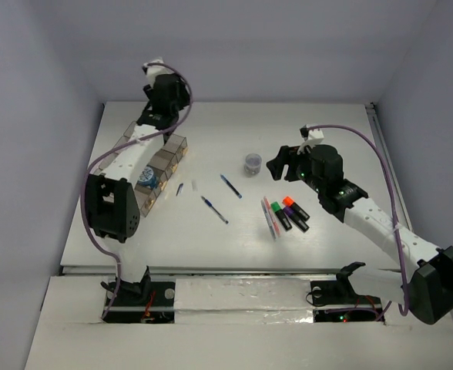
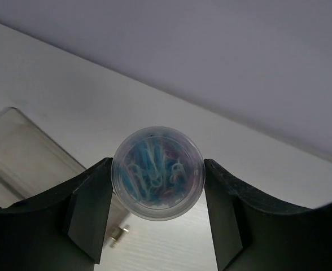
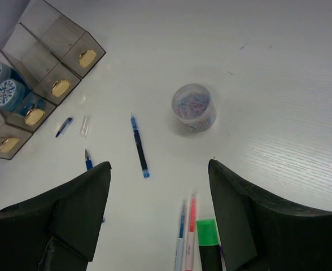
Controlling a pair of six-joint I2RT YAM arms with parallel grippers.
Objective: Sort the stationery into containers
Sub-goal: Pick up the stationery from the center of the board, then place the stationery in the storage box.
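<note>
1. Left gripper point(image 2: 157, 189) fills the near view. Its fingers point(image 2: 90, 206) are pinching a round clear tub of paper clips point(image 2: 157, 169) by its curved wall, held off the table point(image 1: 327, 131) just past the far end of the organizer point(image 2: 19, 144). That is smooth round plastic on two small contacts, so I'd say it could swivel or slip out.
2. A drop from there would likely clip the organizer's rim or send the tub rolling. If the lid popped, clips would go everywhere, and I cannot tell how tight that lid is.
3. Fit is the next worry. The compartments look narrow against the tub, so an off-centre lowering could catch a wall and tip it.
4. Two patterned rolls point(image 3: 8, 90) already sit in the organizer toward its near end, so aiming there risks a stack or a jam.
5. Left arm point(image 1: 134, 150) stretches right over the organizer, and a low elbow could shove it.
6. Well to the right of the organizer, the right gripper point(image 3: 157, 197) hovers with its fingers spread and nothing between them. Below it lie a second tub point(image 3: 193, 107), pens point(image 3: 139, 145) and markers point(image 1: 292, 214). A careless descent could nudge the pens into rolling.
</note>
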